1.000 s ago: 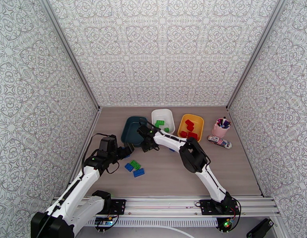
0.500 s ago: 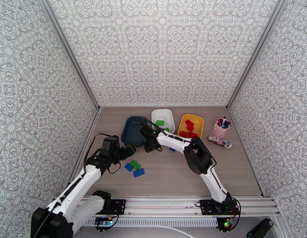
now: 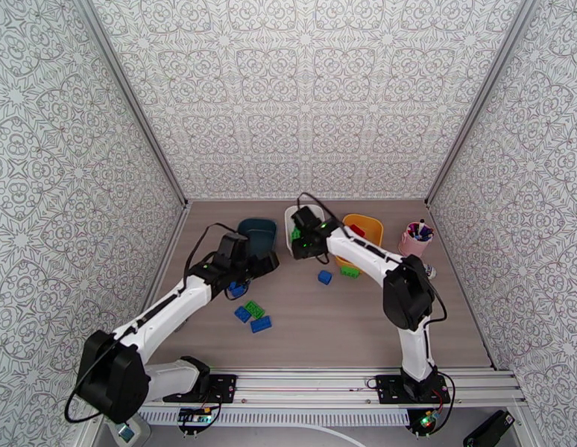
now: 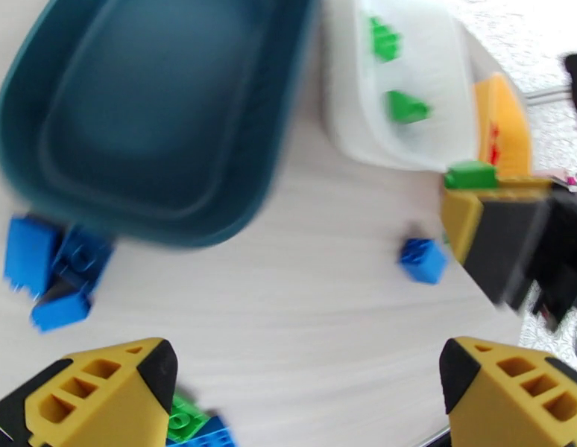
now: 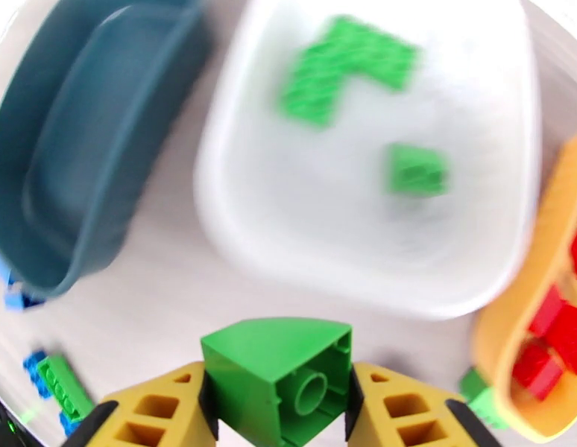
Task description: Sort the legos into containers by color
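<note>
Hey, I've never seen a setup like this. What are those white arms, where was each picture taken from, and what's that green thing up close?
These are two robot arms bolted at the edge of a table, sorting toy bricks by colour. The wide picture looks down from above and behind them. The other two come from a camera on each wrist, so the yellow fingers at the bottom are that arm's own claw. The left claw is open and empty, near the teal tub. The right claw grips a green brick by the white tub, which holds green bricks. Red bricks lie in the yellow tub. Loose blue and green ones lie on the table.
</note>
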`<action>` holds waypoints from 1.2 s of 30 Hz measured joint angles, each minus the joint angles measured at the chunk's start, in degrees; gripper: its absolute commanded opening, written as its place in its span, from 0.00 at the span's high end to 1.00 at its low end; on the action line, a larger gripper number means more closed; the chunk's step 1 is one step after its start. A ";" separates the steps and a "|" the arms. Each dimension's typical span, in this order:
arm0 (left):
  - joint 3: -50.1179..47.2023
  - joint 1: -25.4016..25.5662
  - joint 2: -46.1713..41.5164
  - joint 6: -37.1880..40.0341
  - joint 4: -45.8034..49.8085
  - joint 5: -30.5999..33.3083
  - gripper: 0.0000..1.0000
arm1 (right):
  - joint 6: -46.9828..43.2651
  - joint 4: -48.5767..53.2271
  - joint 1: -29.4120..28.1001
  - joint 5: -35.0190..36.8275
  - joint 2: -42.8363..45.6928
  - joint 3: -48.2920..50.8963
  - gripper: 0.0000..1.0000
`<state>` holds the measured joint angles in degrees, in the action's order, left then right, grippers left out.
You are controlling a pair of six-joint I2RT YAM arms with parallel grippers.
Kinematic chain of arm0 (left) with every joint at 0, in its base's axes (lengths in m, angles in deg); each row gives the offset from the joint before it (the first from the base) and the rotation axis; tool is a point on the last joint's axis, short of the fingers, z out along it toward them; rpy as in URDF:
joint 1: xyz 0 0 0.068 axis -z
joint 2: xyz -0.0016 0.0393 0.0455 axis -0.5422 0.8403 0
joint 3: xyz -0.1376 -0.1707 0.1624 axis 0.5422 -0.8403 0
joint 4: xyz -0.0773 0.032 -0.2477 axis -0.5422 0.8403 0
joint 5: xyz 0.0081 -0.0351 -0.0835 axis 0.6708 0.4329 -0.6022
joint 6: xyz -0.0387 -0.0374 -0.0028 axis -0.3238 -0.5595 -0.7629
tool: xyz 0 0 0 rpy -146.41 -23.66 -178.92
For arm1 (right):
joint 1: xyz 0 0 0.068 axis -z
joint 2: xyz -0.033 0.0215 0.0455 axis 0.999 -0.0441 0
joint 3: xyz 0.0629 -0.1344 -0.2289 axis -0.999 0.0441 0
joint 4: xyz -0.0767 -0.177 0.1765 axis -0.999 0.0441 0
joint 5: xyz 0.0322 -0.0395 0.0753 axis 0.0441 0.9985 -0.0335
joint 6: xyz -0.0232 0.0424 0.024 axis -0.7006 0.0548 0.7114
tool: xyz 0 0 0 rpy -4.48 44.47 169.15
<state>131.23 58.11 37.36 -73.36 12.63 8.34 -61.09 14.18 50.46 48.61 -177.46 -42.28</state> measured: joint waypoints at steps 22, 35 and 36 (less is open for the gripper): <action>-8.02 1.64 -4.98 2.08 4.37 6.97 0.02 | 1.03 2.03 3.17 -3.19 2.03 2.49 0.24; -15.50 -15.06 -17.20 -0.70 4.11 0.22 0.01 | -0.85 -0.09 -13.44 -3.48 3.28 5.55 0.15; -15.93 -16.44 -17.90 -0.68 4.13 -0.46 0.01 | -1.16 -0.09 -14.82 -3.61 2.08 4.68 0.15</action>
<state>115.30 41.67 19.46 -74.04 16.76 7.88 -62.25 14.10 35.64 45.00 -175.38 -37.60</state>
